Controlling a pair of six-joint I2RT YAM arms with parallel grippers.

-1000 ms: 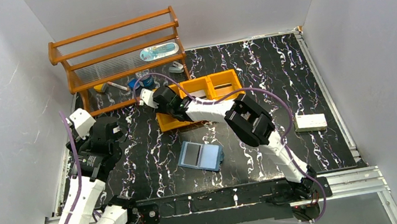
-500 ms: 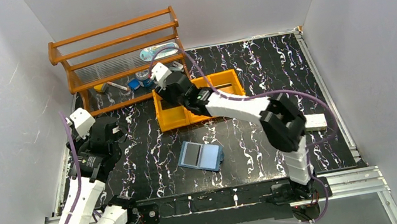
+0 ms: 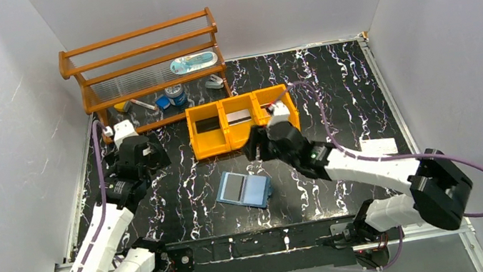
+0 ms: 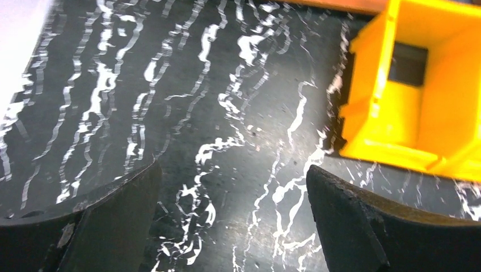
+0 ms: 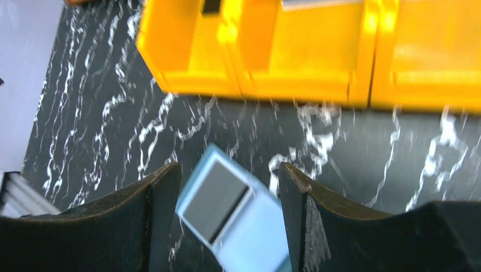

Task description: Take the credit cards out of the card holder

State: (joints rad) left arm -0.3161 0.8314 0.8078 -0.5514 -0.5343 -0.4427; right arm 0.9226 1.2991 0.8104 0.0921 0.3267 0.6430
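Hovering just off the near wall of the orange tray [image 5: 295, 73], the right pincer [image 5: 227, 173] is spread wide with nothing in it. The card holder [image 5: 252, 235] lies open on the table [image 5: 85, 85] on the tray's near side, directly below, with a dark grey card [image 5: 215, 201] showing in one pocket. Danger here: that card sits flat and flush, so the pincer could skid off it, shove the probably light holder along, or lift holder and card together, since nothing pins it down. The left pincer [image 4: 232, 170], also wide open and empty, is off the tray's left end. Hard to judge: the right wrist picture is smeared, any cards beneath that dark one can't be seen, and the right arm [image 3: 366, 164] covers part of the tray's right compartment from above.
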